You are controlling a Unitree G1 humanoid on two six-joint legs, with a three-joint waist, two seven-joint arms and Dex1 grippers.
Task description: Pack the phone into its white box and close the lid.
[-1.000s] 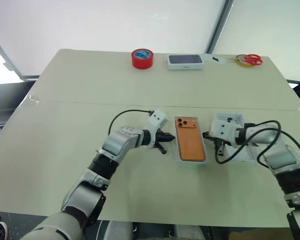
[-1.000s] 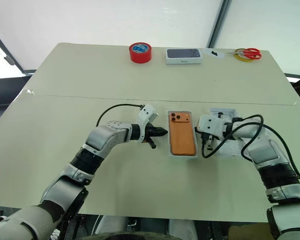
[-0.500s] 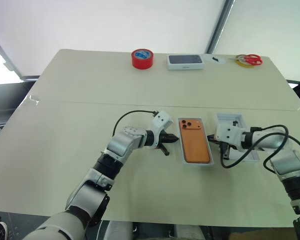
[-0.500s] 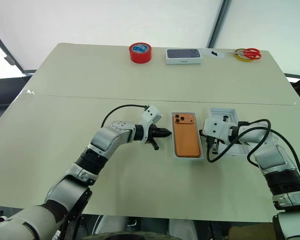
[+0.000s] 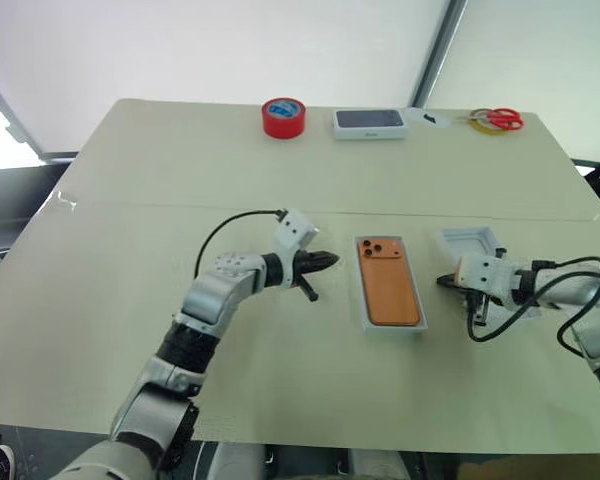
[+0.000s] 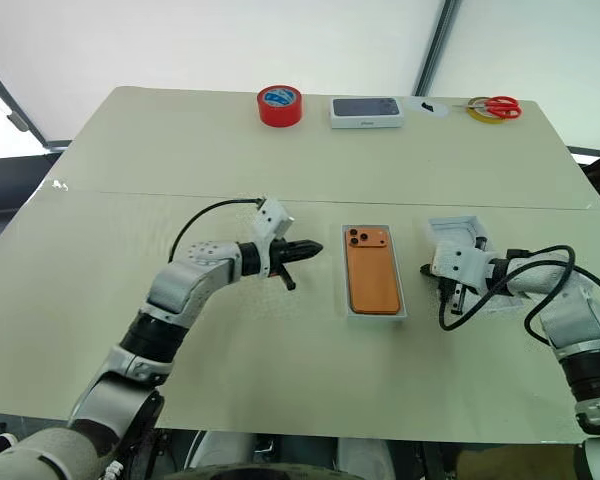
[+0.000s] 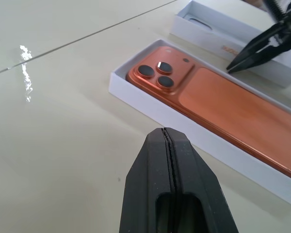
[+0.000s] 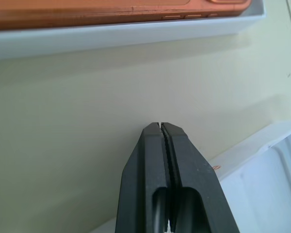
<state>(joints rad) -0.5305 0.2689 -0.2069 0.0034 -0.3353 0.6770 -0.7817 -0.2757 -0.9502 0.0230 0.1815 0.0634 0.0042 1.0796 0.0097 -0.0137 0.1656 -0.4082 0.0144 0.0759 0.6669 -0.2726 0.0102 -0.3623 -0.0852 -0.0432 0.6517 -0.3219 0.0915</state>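
- The phone (image 5: 390,283) lies back up in the white box (image 5: 368,305), just right of centre in the head view, its camera block at the far end.
- Left hand (image 5: 323,261) hovers to the left of the box, apart from it, pointing toward it, fingers pressed together and holding nothing.
- In the left wrist view those closed fingertips (image 7: 166,133) aim at the box's long white wall (image 7: 194,136).
- Right hand (image 5: 447,281) sits right of the box, over bare surface (image 5: 160,180); its fingers (image 8: 162,141) meet tip to tip, empty.
- The lid (image 5: 472,243) lies open side up at centre right, just beside that hand.
- Along the far edge, at the top of the frame: red tape roll (image 5: 284,117), a closed white box with a dark phone picture (image 5: 370,123), red-handled scissors (image 5: 497,120).
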